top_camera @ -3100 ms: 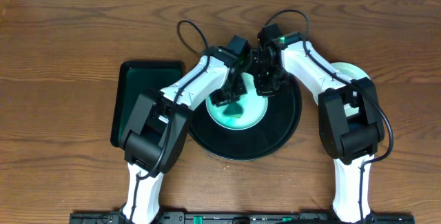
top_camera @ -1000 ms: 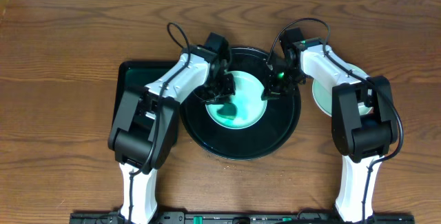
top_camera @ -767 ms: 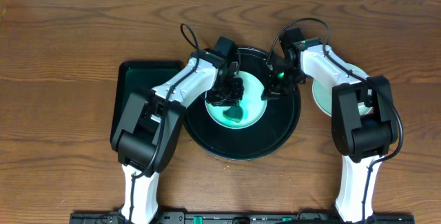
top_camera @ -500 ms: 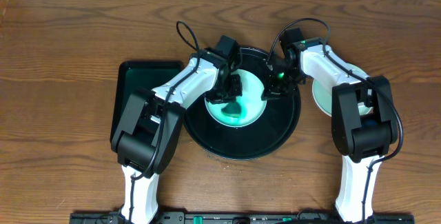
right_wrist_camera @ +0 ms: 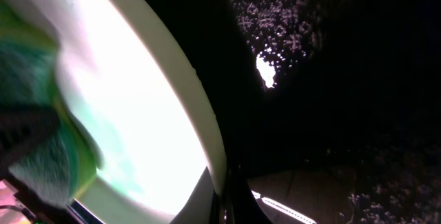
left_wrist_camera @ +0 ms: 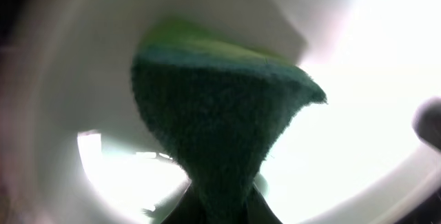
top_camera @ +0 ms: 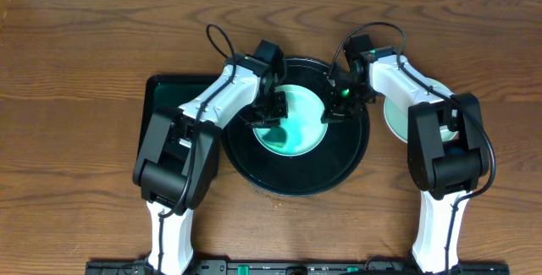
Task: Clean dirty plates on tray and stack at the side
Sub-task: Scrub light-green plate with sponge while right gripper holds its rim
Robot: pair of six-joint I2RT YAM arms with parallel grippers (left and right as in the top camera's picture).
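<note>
A pale mint plate [top_camera: 303, 127] with a teal smear lies on the round black tray [top_camera: 339, 163]. My left gripper [top_camera: 269, 116] is shut on a green sponge [left_wrist_camera: 220, 114], pressing it onto the plate's left part. The plate [left_wrist_camera: 358, 100] looks washed out bright in the left wrist view. At the plate's right edge my right gripper [top_camera: 332, 110] is shut on the rim. In the right wrist view the rim [right_wrist_camera: 200, 120] runs between the shut jaws, with the sponge [right_wrist_camera: 34, 155] at far left and the tray [right_wrist_camera: 331, 79] dark on the right.
A second pale plate [top_camera: 398, 118] lies on the table right of the round tray, partly under my right arm. A rectangular black tray [top_camera: 161, 123] lies to the left, partly under my left arm. Bare wooden table surrounds them.
My left gripper has dragged the sponge from the plate's middle back to its left part, after swinging inward earlier. The right gripper has stayed on the rim.
</note>
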